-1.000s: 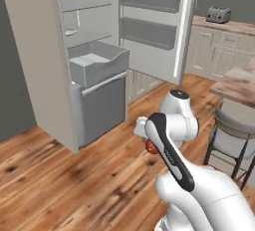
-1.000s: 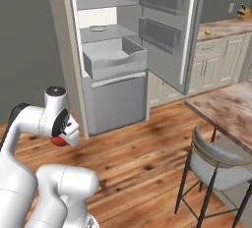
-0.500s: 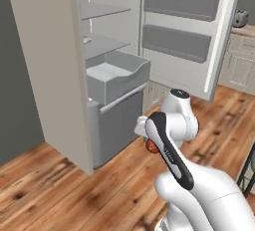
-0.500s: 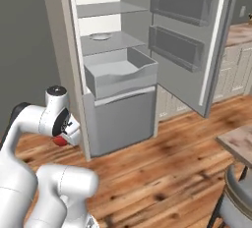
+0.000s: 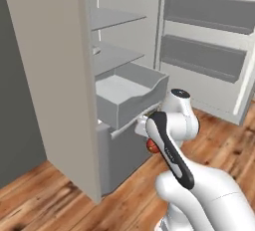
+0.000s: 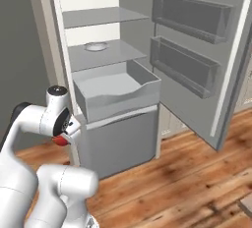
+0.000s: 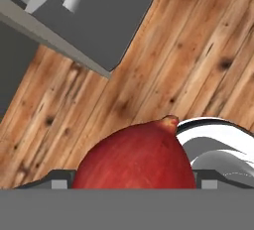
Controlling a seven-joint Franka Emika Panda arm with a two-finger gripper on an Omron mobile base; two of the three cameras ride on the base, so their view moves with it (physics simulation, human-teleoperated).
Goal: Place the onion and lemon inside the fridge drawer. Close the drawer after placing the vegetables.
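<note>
Folding back on itself, the white arm bends at a raised elbow joint and carries its wrist low in front of the fridge, beside the lower grey front panel (image 6: 120, 138). In the left base view we see the forearm with its dark stripe crossing the frame toward 11 o'clock, and the onion (image 5: 152, 147) shows as a small red patch under the wrist. In the right base view the same red ball (image 6: 61, 140) sits at about 5 o'clock from the round joint cap, close to the panel's left edge.

In the hand view we look down on the wood floor (image 7: 163, 70), with the onion (image 7: 135, 160) large at 6 o'clock, its stem nub pointing toward 1 o'clock. The gripper (image 7: 134, 179) is clenched on the onion, with dark finger parts flanking it at either side.

We find the fridge drawer (image 6: 116, 92) pulled out above the front panel, its pale bin open to view; in the left base view the drawer (image 5: 130, 97) lies at 11 o'clock from the wrist. A small round dish (image 6: 96, 46) rests on the shelf (image 6: 108, 52) above the drawer. The fridge door (image 6: 202, 60) stands swung wide at 3 o'clock.
</note>
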